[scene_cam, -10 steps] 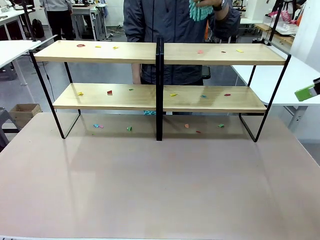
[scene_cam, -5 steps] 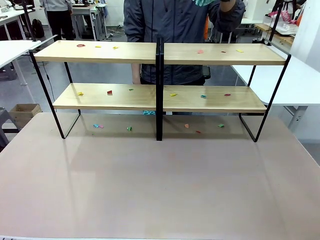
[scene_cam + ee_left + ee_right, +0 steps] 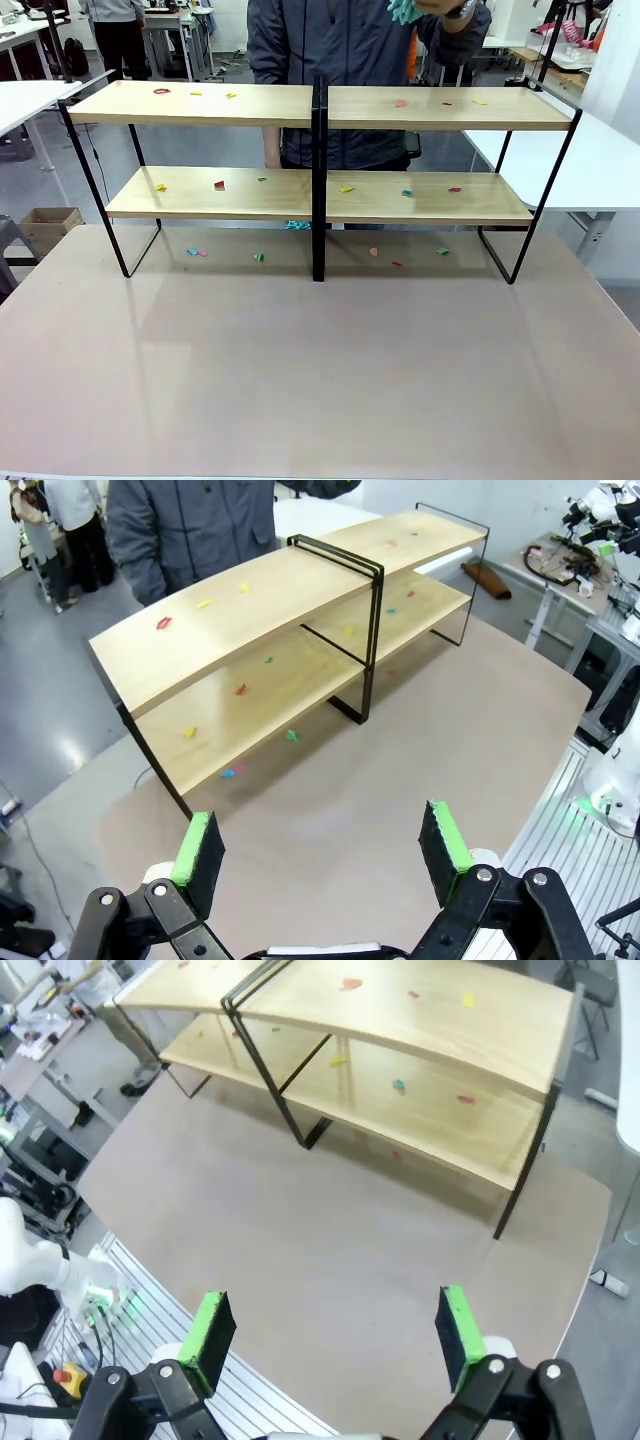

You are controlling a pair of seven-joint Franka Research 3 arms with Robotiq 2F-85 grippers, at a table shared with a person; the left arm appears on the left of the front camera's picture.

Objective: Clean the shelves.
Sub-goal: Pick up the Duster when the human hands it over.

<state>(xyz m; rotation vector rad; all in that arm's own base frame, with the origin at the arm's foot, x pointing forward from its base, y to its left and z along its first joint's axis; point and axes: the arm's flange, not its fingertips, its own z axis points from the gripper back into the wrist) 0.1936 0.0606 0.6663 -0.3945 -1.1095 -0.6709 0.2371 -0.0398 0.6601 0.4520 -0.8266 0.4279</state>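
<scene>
The shelves (image 3: 200, 104) stand at the far side of the brown tabletop: four light wood boards in a thin black frame with a black centre post (image 3: 318, 180). Small coloured paper scraps (image 3: 219, 185) lie on the boards and on the table beneath. The rack also appears in the left wrist view as shelves (image 3: 250, 600) and in the right wrist view as shelves (image 3: 440, 1010). My left gripper (image 3: 320, 845) is open, high above the table. My right gripper (image 3: 332, 1328) is open too, well back from the rack. A person behind the rack holds a teal duster (image 3: 402, 10) raised.
Brown tabletop (image 3: 320, 370) stretches between me and the rack. White tables (image 3: 25, 100) stand left and right (image 3: 600, 160). A cardboard box (image 3: 45, 225) sits on the floor at the left. Scraps (image 3: 195, 251) lie under the lower boards.
The green pad of my right gripper left the right edge of the front view. The person's hand with the teal duster rose toward the top edge, then dipped slightly.
</scene>
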